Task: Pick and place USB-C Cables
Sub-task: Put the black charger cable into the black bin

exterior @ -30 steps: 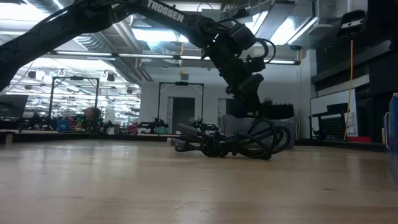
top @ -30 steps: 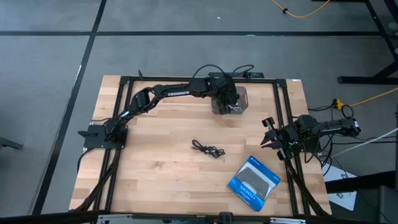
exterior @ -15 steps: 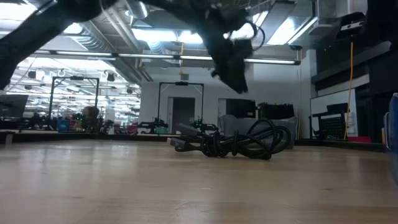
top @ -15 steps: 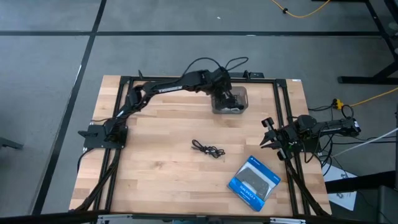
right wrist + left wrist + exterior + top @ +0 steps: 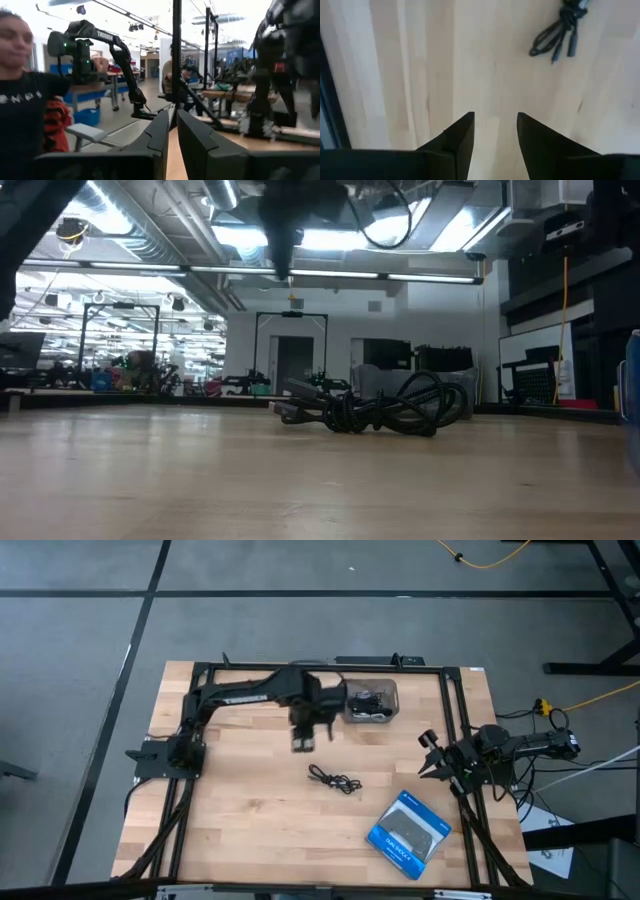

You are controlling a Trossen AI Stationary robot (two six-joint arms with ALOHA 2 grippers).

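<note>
One black coiled USB-C cable (image 5: 335,778) lies flat near the middle of the table; the low view shows this cable (image 5: 370,412) too, and it appears as the cable (image 5: 560,30) in the left wrist view. Other cables, dark and pale, lie in a clear container (image 5: 384,690) at the far edge. My left gripper (image 5: 305,737) hovers open and empty (image 5: 495,120) above bare wood, between the container and the loose cable. My right gripper (image 5: 432,755) waits at the right edge, its fingers nearly together (image 5: 173,127), holding nothing.
A flat blue and black retail box (image 5: 410,830) lies near the right front corner, and its edge (image 5: 633,400) shows in the low view. Black frame rails (image 5: 455,720) run along the table's sides. A person shows beyond the table in the right wrist view.
My left gripper has come up out of the clear container and swung toward the table's left and near side, ending above bare wood just beyond the loose black cable. The cables in the container and the one on the table have stayed put.
</note>
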